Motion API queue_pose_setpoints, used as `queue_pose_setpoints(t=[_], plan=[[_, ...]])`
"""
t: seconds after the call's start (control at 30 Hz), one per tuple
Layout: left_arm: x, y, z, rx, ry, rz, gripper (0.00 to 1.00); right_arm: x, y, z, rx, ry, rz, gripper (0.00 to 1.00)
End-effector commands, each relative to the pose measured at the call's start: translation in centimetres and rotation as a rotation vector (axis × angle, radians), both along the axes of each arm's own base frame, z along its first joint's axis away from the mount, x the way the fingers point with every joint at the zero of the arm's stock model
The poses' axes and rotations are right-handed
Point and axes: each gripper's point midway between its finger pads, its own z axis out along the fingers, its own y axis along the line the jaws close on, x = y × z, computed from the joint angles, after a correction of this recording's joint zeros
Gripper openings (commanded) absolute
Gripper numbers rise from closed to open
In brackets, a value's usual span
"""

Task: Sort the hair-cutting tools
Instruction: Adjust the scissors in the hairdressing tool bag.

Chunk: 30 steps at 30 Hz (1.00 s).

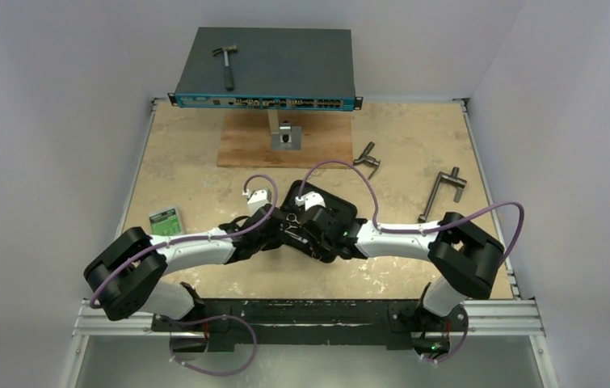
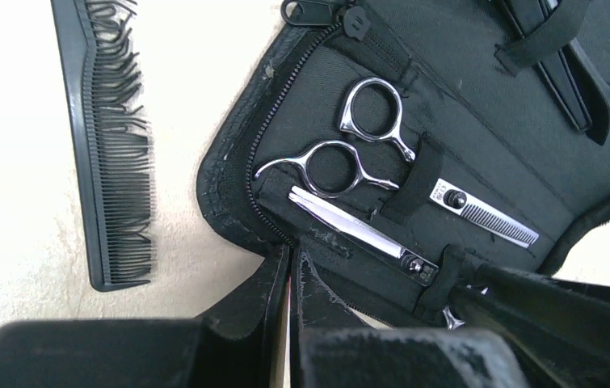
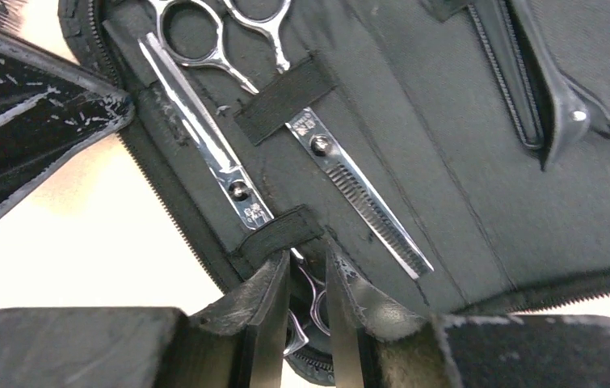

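An open black zip case (image 2: 479, 105) lies on the table (image 1: 414, 145). Thinning scissors (image 2: 370, 113) sit under a strap inside it. A second pair of scissors (image 2: 358, 230) lies beside them, shanks under another strap. A black hair clip (image 2: 564, 73) is tucked in at the case's far side. The black comb (image 2: 111, 153) lies on the table left of the case. My left gripper (image 2: 293, 259) is shut, its tips against the case's zip edge. My right gripper (image 3: 305, 267) is open, its fingers either side of the second scissors' handle (image 3: 311, 295).
A blue network switch (image 1: 265, 69) with a hammer (image 1: 226, 63) on it stands at the back. Below it is a wooden board (image 1: 245, 141) with a grey metal block (image 1: 287, 137). Two T-handled tools (image 1: 368, 159) (image 1: 443, 192) lie to the right, a green packet (image 1: 164, 221) to the left.
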Motion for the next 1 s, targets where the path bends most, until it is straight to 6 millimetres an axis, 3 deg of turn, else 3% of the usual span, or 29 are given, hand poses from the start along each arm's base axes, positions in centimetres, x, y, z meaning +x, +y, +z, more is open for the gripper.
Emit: queue_pose_setpoints(t=[0.0,0.27,0.47,0.73,0.83,0.97], plan=[[-2.1,-0.2,-0.5,0.027,0.086,-0.063,0.0,0.7,-0.7,1.9,0.015,-0.053,-0.02,0.25],[-1.6,0.1,-0.3,0.061,0.075,-0.058,0.0,0.8,-1.9,3.7,0.015,-0.09,-0.049,0.42],[-0.8,1.3,-0.1,0.063,0.076,-0.026,0.0,2.2,-3.9,4.8,0.058,-0.138,-0.196,0.43],[1.1,3.6,0.4,0.025,0.09,0.032,0.0,7.1,-8.9,7.0,0.219,-0.217,-0.498,0.54],[1.7,4.0,0.5,0.003,0.095,0.05,0.0,8.5,-8.9,8.4,0.279,-0.25,-0.512,0.61],[2.7,4.0,1.1,-0.007,0.093,0.053,0.0,9.1,-7.7,8.5,0.254,-0.246,-0.439,0.61]])
